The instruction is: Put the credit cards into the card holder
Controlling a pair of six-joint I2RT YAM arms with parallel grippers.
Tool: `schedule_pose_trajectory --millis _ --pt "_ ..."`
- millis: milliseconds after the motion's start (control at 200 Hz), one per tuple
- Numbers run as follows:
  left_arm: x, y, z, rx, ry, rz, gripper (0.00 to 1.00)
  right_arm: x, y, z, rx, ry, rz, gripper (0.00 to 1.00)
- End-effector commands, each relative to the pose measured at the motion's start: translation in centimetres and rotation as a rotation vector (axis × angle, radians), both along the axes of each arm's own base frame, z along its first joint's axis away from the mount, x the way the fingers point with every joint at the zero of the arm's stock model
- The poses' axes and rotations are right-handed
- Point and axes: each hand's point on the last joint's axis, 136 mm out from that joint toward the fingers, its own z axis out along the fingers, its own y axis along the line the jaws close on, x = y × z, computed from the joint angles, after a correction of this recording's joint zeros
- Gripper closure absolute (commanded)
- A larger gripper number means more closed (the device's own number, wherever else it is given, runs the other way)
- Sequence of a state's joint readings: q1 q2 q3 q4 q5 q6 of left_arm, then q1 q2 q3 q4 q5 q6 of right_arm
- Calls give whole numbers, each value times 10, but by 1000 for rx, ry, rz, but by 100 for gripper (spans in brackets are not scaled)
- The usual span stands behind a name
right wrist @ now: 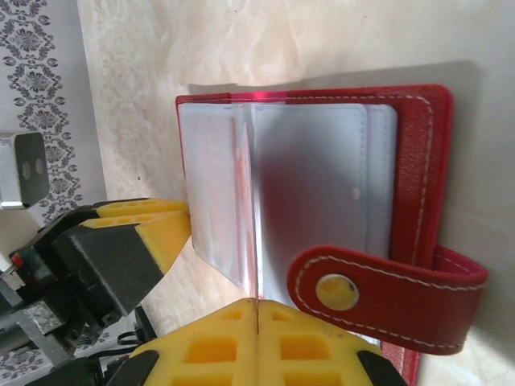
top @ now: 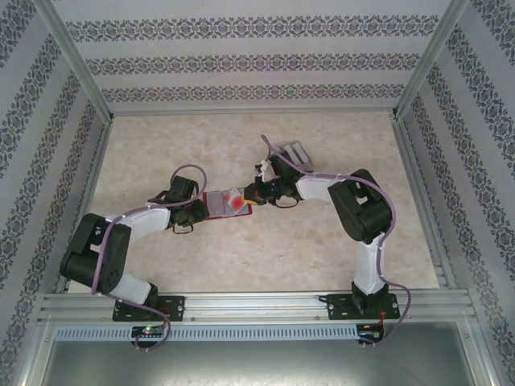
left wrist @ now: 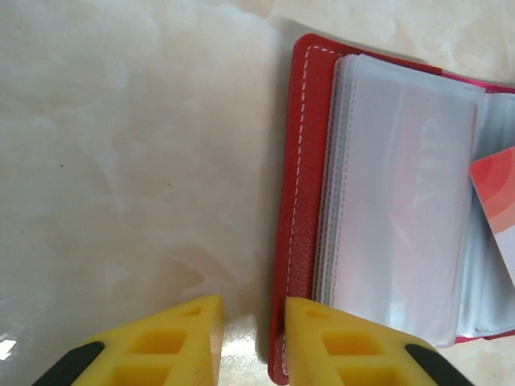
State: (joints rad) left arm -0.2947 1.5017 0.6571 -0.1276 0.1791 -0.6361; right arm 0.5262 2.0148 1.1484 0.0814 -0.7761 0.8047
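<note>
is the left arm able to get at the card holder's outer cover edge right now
Probably yes: the left gripper sits right at the card holder, at its red cover edge, jaws apart, and nothing lies between them.

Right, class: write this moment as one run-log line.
left tool open beside card holder edge | right tool shut on red card | card holder open on table

Only "VIP" could be read: a few pale letters [left wrist: 426,165] showed faintly through the frosted plastic sleeve [left wrist: 386,265] of the red card holder [left wrist: 302,201], and the red-and-white credit card [left wrist: 495,193] beside them carried no legible print
</note>
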Motion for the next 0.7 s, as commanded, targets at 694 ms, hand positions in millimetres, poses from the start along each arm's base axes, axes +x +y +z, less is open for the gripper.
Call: schedule_pose_trajectory --millis 694 --pt "-4 4 -10 37 70 27 88 -1 18 3 102 -2 15 100"
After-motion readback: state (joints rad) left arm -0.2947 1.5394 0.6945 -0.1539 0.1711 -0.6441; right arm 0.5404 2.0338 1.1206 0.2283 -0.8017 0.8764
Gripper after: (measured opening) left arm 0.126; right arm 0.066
